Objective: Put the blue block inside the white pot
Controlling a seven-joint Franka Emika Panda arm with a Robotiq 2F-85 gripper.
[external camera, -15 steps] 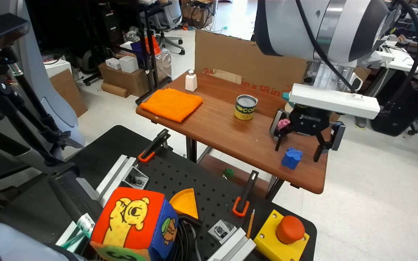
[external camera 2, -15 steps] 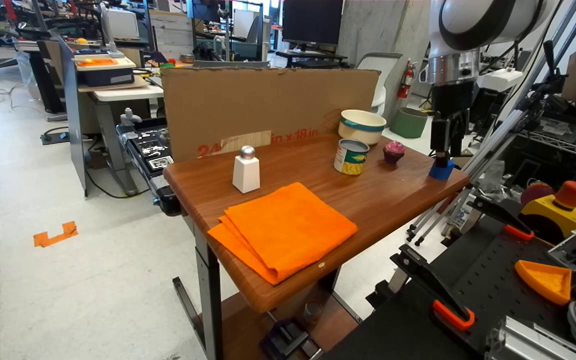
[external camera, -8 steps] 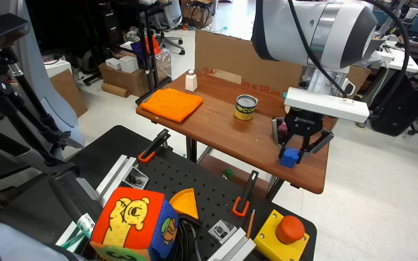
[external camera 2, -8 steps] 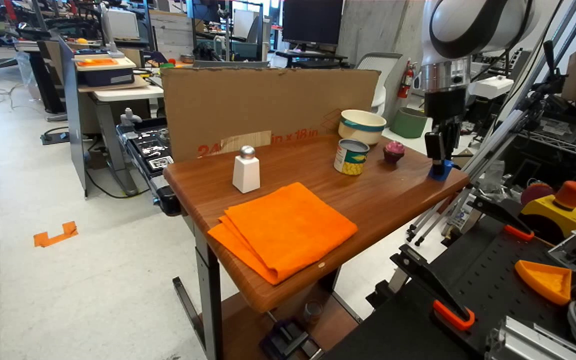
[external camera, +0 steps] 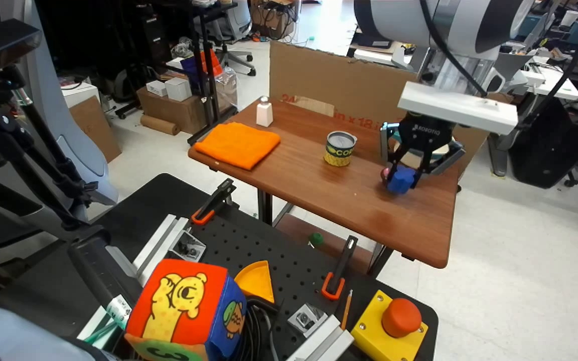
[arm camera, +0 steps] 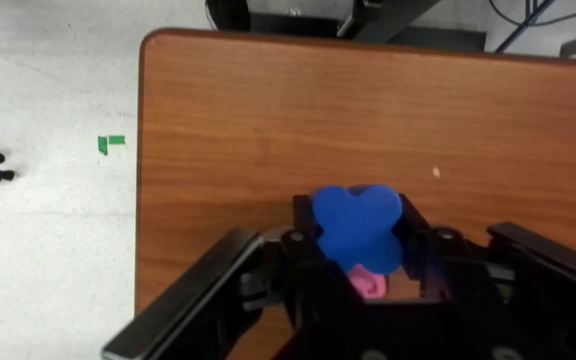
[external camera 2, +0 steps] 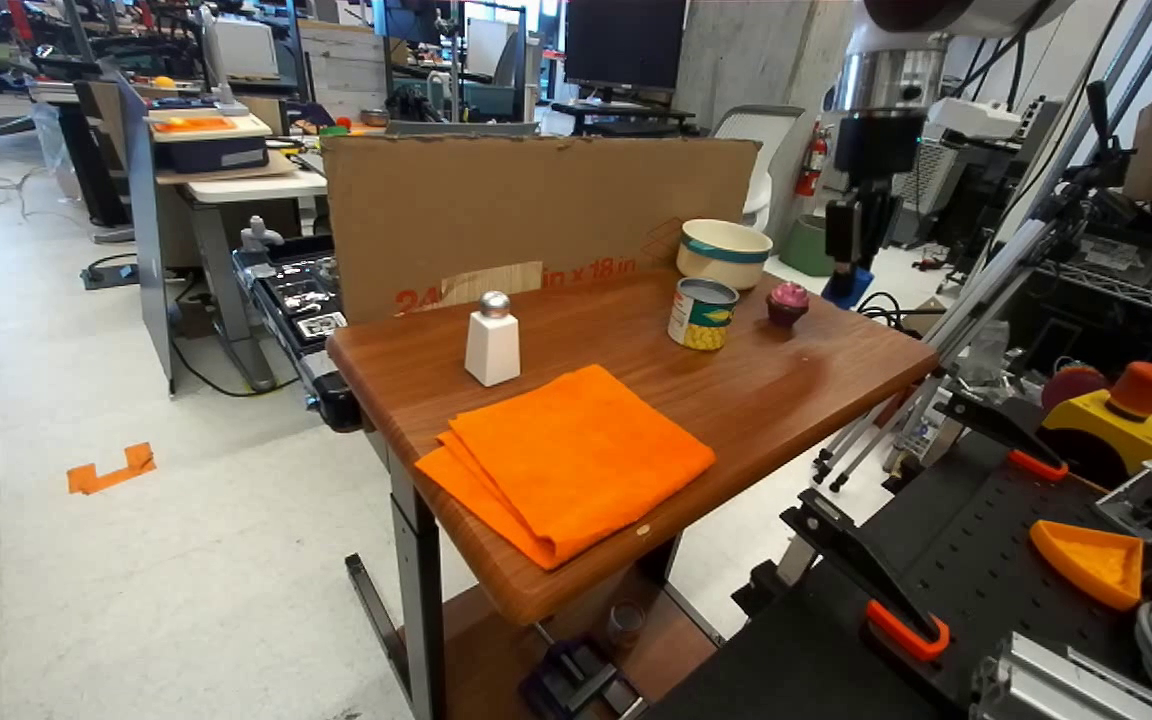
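Observation:
The blue block (arm camera: pixel 358 227), lobed like a clover, is pinched between both fingers of my gripper (external camera: pixel 402 184). It hangs above the wooden table, slightly tilted, as both exterior views show. Toward the back corner of the table, by the cardboard, stands the white pot (external camera 2: pixel 724 262), cream with a teal band. In an exterior view the gripper partly covers the white pot (external camera: pixel 411 160). The block (external camera 2: pixel 847 288) is held in front of the pot in that exterior view, nearer the arm. The pot's inside bottom cannot be seen.
A pink-topped cupcake (external camera 2: pixel 787 305) sits below and close to the held block. Beside it are a corn can (external camera 2: pixel 704 315), then a white shaker (external camera 2: pixel 492 345) and a folded orange cloth (external camera 2: pixel 576 460). A cardboard sheet (external camera 2: pixel 536 205) stands along the back edge.
The gripper has come down around the blue block, shut on it and lifted it off the table. It has also moved back toward the pot's side. Other objects have stayed put.

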